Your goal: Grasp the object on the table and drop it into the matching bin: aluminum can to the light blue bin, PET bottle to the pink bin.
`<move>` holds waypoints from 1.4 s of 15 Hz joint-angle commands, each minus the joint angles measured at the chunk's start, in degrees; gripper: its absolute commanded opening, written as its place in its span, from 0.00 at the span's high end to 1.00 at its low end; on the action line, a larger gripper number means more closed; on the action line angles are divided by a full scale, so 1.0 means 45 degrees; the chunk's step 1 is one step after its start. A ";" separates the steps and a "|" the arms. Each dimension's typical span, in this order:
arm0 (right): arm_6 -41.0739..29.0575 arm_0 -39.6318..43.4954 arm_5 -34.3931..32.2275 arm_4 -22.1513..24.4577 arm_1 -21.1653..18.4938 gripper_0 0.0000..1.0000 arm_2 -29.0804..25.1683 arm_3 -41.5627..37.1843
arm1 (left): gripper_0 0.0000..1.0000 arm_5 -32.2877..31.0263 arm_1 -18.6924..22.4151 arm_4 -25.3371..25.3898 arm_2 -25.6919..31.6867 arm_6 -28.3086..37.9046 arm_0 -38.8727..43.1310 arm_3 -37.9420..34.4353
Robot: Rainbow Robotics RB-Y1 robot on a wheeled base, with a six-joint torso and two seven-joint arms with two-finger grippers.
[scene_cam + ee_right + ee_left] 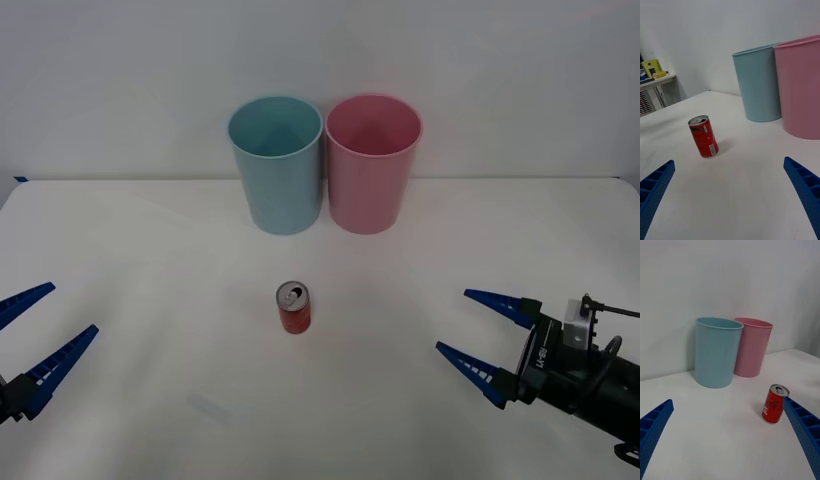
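Observation:
A small red aluminum can (293,307) with a silver top stands upright in the middle of the white table (150,260). Behind it, side by side at the table's back, stand the light blue bin (276,165) on the left and the pink bin (372,163) on the right. My right gripper (475,330) hovers open at the lower right, well clear of the can. At the lower left edge my left gripper (35,330) is also open and empty. The right wrist view has the can (703,136) ahead of both bins (759,86) (801,86). In the left wrist view the can (774,404) stands beside one blue finger (805,431).
A plain white wall rises behind the bins. In the right wrist view a side desk (655,80) with small items stands off beyond the table's edge. Bare white tabletop lies all around the can.

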 commanded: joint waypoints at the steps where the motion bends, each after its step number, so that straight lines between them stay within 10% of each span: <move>1: 0.0484 -0.0823 0.0036 0.0020 0.0003 0.00 0.0709 0.0898 | 0.00 0.0000 0.0000 0.0000 0.0000 0.0000 0.0000 0.0000; 21: 0.2242 -0.3772 0.2516 0.1505 0.2015 0.00 0.3483 0.3476 | 0.00 0.0000 0.0000 0.0000 0.0000 0.0000 0.0000 0.0000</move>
